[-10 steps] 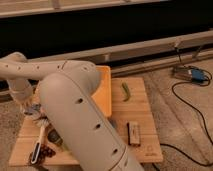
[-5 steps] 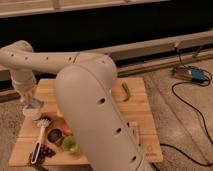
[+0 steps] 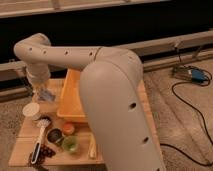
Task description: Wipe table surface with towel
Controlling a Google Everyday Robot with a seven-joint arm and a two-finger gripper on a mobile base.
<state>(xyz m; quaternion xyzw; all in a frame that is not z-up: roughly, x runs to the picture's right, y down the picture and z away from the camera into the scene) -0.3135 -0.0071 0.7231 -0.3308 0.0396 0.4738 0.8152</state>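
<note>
The towel [image 3: 47,95], whitish with bluish patches, hangs above the far-left corner of the slatted desk [image 3: 21,142]. It is directly beneath the end effector [image 3: 43,89], whose jaws are closed, apparently holding the cloth up off the wood. Its long axis cannot be told. The orange tub [image 3: 75,97] stands just beside it on the view's right, and the round white container [image 3: 32,111] sits just nearer the camera. The only bare wood near the towel is a narrow strip between the tub and the desk's left edge, so strokes will likely need to be short and stop before the container and the dish brush [image 3: 42,126].
</note>
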